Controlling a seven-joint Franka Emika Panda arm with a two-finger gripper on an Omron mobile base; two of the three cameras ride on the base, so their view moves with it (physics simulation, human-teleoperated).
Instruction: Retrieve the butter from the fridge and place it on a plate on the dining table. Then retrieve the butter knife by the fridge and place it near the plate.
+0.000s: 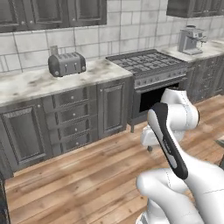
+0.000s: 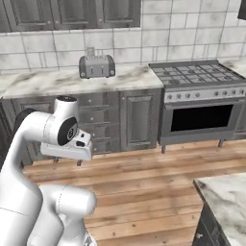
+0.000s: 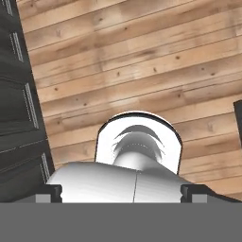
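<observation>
Task looks barely begun. Gripper [image 3: 121, 193] released, nothing held, aimed at wood floor [image 3: 142, 61]. Butter, fridge, plate unseen from here; marble corner [image 2: 226, 197], perhaps the dining table, bare. Both fetches remain.

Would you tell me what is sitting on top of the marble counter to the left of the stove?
A grey toaster stands on the counter, near the tiled wall. What lies behind the toaster is covered by its body.
</observation>
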